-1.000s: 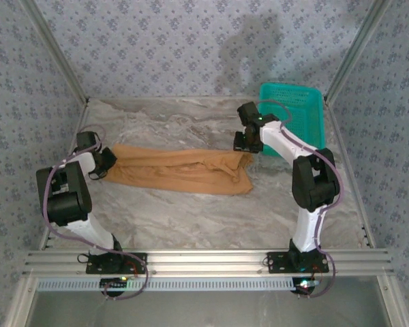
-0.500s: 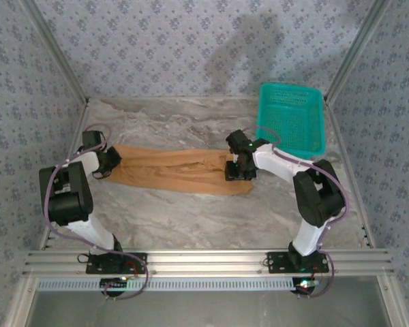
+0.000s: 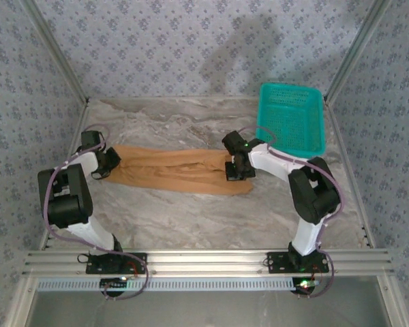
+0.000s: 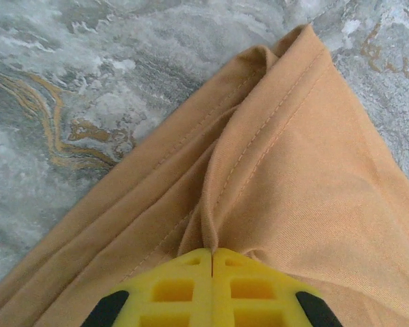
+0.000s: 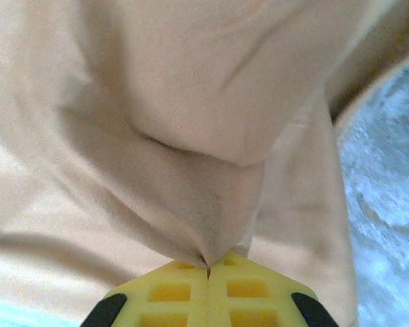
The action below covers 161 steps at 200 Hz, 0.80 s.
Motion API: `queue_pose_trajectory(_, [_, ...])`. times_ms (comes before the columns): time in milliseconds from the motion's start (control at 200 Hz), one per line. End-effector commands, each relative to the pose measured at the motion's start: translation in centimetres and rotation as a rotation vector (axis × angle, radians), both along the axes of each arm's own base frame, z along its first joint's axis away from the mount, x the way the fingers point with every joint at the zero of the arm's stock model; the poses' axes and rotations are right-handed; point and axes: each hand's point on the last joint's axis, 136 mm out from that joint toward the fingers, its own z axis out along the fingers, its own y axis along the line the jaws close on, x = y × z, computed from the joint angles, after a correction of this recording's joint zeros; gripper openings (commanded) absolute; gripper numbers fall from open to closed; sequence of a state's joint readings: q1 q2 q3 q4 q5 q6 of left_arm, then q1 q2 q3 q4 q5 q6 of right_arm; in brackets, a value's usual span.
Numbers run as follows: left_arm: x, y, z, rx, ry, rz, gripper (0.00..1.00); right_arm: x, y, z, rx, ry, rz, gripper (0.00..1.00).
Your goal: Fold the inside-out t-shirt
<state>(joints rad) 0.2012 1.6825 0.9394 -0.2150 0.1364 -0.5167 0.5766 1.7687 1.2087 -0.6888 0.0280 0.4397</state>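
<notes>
One marbled grey desk [image 3: 191, 218] carries everything. The plain tan soft-fabric t-shirt [image 3: 174, 170] lies on it as a long narrow band, running left to right across the middle btwn the two arms. Its right end is near the teal plastic mesh basket [image 3: 291, 119] but apart from it.

The left fingers [image 4: 191, 262] are pressed together on a raised ridge of cloth beside a stitched seam at the shirt's left end. The right fingers [image 5: 238, 266] are likewise closed, w/ a puckered nub of fabric drawn into their seam at the right end.

Risks, biggest first:
- Whole band could twist or skew if one arm lifts or pulls ahead of the other, since each end hangs on one small pinch.
- Layers may part. Either pinch looks thin and prob. takes only the top ply, so lower plies would stay on the desk and the earlier folds open.
- Cloth could slip out of the right fingers under tension, as that bite looks shallow.
- Right end might catch the basket if swung far back.

Count: 1 desk, 1 t-shirt, 1 basket, 2 arms, 2 pairs of fingers.
</notes>
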Motion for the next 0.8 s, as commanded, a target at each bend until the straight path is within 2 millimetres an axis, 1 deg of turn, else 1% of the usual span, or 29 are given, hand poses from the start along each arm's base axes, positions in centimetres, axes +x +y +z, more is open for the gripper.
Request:
queue_pose_trajectory(0, [0.1,0.7,1.9,0.022,-0.027,0.017,0.0,-1.3,-1.2,2.8,-0.047,-0.031,0.019,0.0])
queue_pose_trajectory(95, [0.1,0.8,1.9,0.021,-0.023,0.019,0.0,-2.0,-1.3,3.4,-0.045,-0.036,0.03,0.0])
queue_pose_trajectory(105, [0.1,0.8,1.9,0.021,-0.023,0.018,0.0,-2.6,-1.7,2.7,-0.058,-0.016,0.03,0.0])
queue_pose_trajectory(115, [0.0,0.8,1.9,0.021,-0.022,0.02,0.0,-2.8,-1.9,2.6,-0.063,-0.01,0.03,0.0])
queue_pose_trajectory(240, [-0.1,1.0,1.7,0.027,-0.015,0.02,0.0,-3.7,-2.3,2.0,-0.069,0.008,0.035,0.0])
queue_pose_trajectory(315, [-0.3,1.1,1.4,0.032,-0.004,0.023,0.0,-4.1,-2.1,1.3,-0.064,0.024,0.041,0.0])
queue_pose_trajectory(435, [-0.8,1.3,0.5,0.04,0.027,0.031,0.0,-5.1,-1.6,-0.4,-0.059,0.066,0.048,0.0])
queue_pose_trajectory(480, [-1.1,1.3,0.1,0.04,0.043,0.036,0.0,-5.4,-1.4,-0.8,-0.057,0.076,0.053,0.06])
queue_pose_trajectory(530, [-1.4,1.3,-0.3,0.04,0.06,0.043,0.0,-5.5,-1.2,-0.8,-0.061,0.082,0.059,0.18])
queue_pose_trajectory(565, [-1.6,1.5,-0.2,0.046,0.066,0.054,0.05,-5.4,-1.0,-0.2,-0.063,0.071,0.063,0.25])
queue_pose_trajectory(580, [-1.6,1.6,-0.1,0.049,0.067,0.059,0.09,-5.3,-0.9,0.2,-0.062,0.063,0.064,0.28])
queue_pose_trajectory(630, [-1.6,1.8,0.5,0.058,0.057,0.069,0.28,-4.7,-0.8,1.8,-0.061,0.024,0.061,0.37])
queue_pose_trajectory(655, [-1.4,1.8,1.1,0.062,0.045,0.07,0.36,-4.5,-0.7,2.7,-0.058,0.005,0.056,0.39])
queue_pose_trajectory(690, [-1.2,1.7,2.1,0.07,0.028,0.067,0.42,-4.1,-0.6,3.8,-0.053,-0.02,0.047,0.42])
queue_pose_trajectory(705, [-1.1,1.7,2.6,0.075,0.02,0.068,0.44,-3.4,-0.1,5.0,-0.033,-0.048,0.041,0.43])
queue_pose_trajectory(750, [-0.7,1.5,4.2,0.103,0.0,0.058,0.52,-2.4,0.6,6.7,0.002,-0.091,0.031,0.46])
queue_pose_trajectory(800, [-0.2,0.7,6.1,0.135,-0.025,0.038,0.54,-1.4,1.8,7.8,0.044,-0.119,0.024,0.46])
